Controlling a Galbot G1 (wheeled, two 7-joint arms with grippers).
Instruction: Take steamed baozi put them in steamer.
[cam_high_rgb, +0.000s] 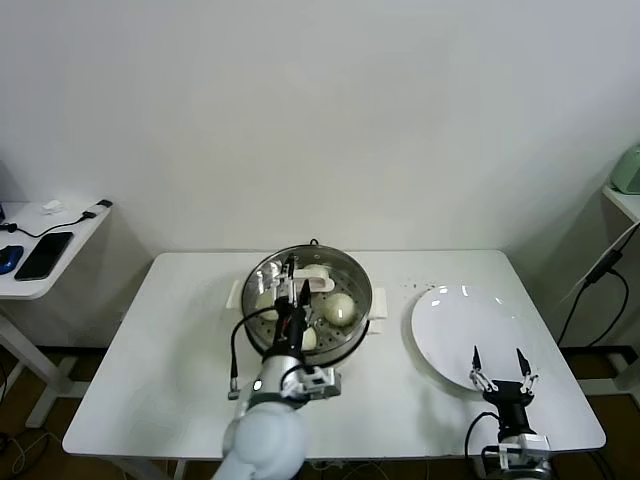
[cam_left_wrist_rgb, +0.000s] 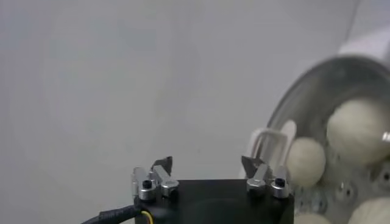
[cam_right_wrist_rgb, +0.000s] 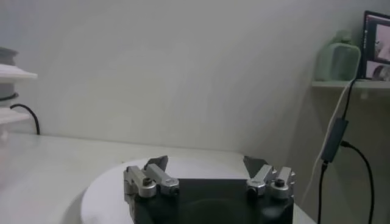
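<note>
Standing there, I couldn't see everything in the steamer, since the left arm ran right across the middle of it and covered part of the perforated tray. I could make out the steamed baozi inside the pot: one clear on the right side of the tray, another peeking out just beside the arm lower down, one at the left edge and a pale bit near the far rim, but the arm hid enough that I couldn't swear to the count. From the left wrist camera only a slice of the pot showed, cut off at the edge, with buns sitting in it.

The left pincer hung over the steamer's left half, fingers spread apart and gripping nothing; in the wrist view its fingertips stood well apart with a white handle right behind the right one. It touched nothing in the pot.

The right pincer sat parked at the near edge of the white plate on the bench, also spread wide and holding nothing. The plate looked bare. A side shelf on the left had a phone on it.
</note>
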